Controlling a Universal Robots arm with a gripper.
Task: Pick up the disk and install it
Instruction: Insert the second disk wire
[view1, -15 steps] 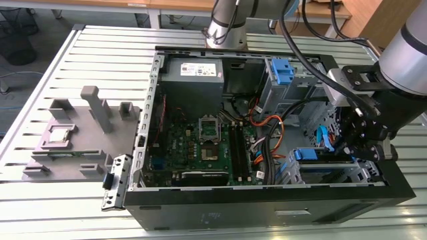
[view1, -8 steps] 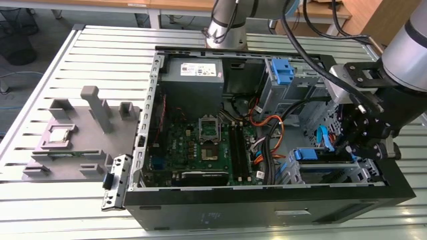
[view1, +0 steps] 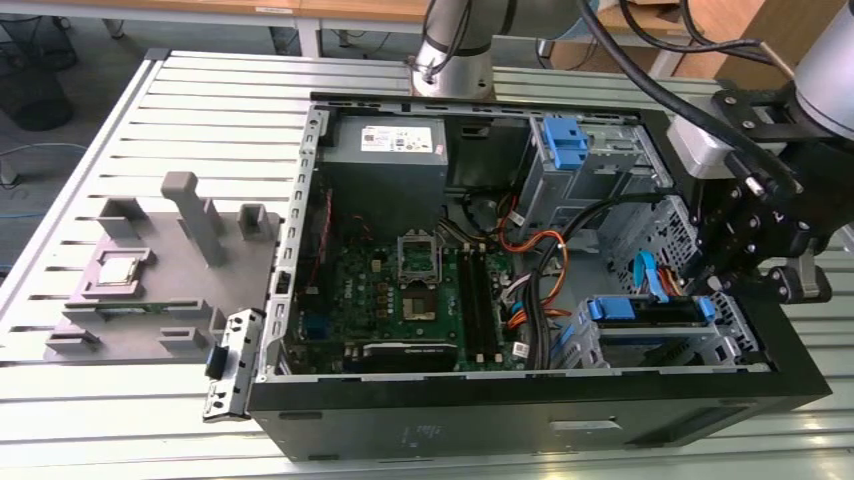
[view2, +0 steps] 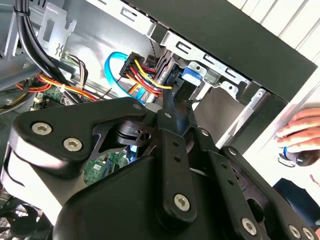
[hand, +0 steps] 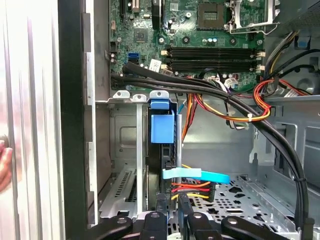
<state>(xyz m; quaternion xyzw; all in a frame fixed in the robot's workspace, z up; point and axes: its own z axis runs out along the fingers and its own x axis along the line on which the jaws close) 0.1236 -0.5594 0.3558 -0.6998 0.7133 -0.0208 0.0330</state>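
The disk (view1: 647, 310) sits in the drive cage at the near corner of the open computer case, on the exterior view's right. Its blue carrier frame (hand: 162, 129) faces out of the slot, and I see the disk edge-on. Blue and coloured cables (hand: 195, 176) run to its rear end. My gripper (view1: 705, 288) hangs just above that rear end, beside the case wall. In both wrist views the black fingers (hand: 161, 207) stand close together, slightly open, with nothing visible between them. The carrier (view2: 191, 75) lies just beyond the fingertips (view2: 167, 102).
A thick black cable bundle (hand: 210, 92) crosses above the drive cage. The motherboard (view1: 400, 290) fills part of the case floor. A second blue carrier (view1: 567, 140) sits in the far bay beside the grey box (view1: 387, 140). A person's hand (view2: 300, 132) rests outside the case wall. A grey fixture (view1: 147, 270) stands on the exterior view's left.
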